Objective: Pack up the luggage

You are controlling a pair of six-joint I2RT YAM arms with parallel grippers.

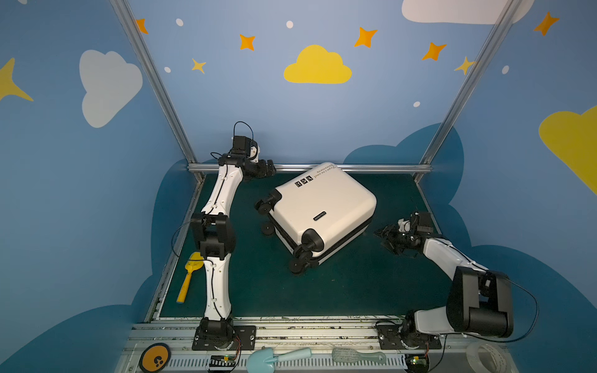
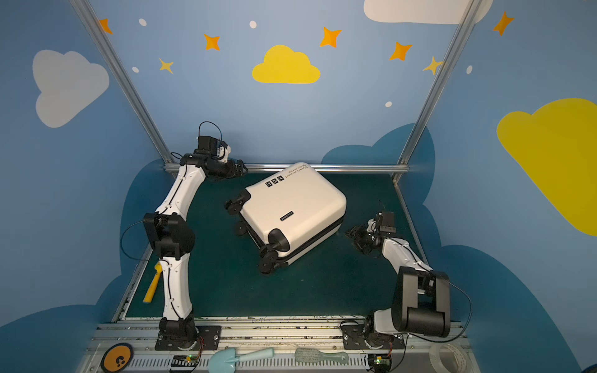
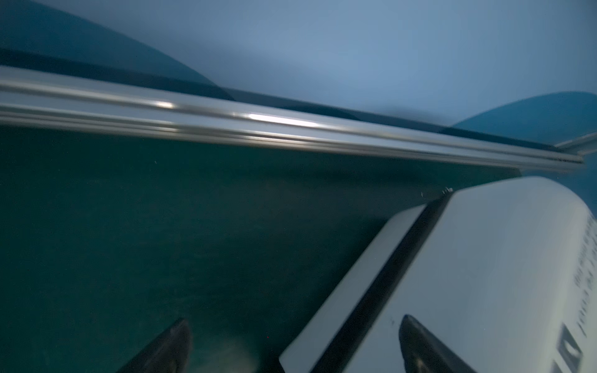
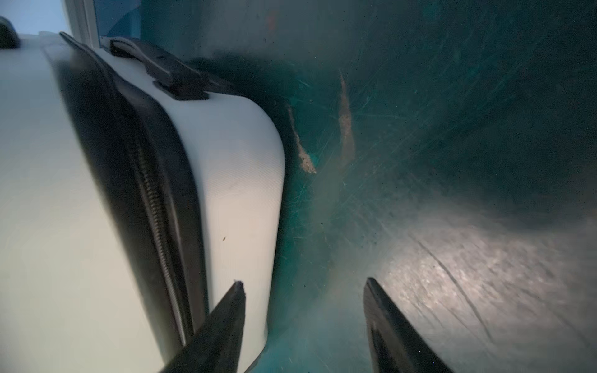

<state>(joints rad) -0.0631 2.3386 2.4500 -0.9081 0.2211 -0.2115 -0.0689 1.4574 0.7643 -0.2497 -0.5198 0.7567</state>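
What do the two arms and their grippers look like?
The left arm and right arm have smooth white curved links, bulky black joint housings and black base plates. Thin black cables loop beside each. The left gripper and right gripper are black, with dark fingers tapering to points.

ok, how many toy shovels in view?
2. Yellow shovel on the mat's left edge, partly behind the left arm; pale blue shovel on the front rail. The closed luggage could hide more.

Robot lab test cell. Evidence: aluminium-profile frame (image 1: 155, 80), printed sky-mural walls (image 1: 318, 66), green mat (image 1: 355, 287), arm base plate (image 1: 247, 334) bolted to slotted rail (image 1: 307, 332), exposed circuit board (image 1: 223, 360).
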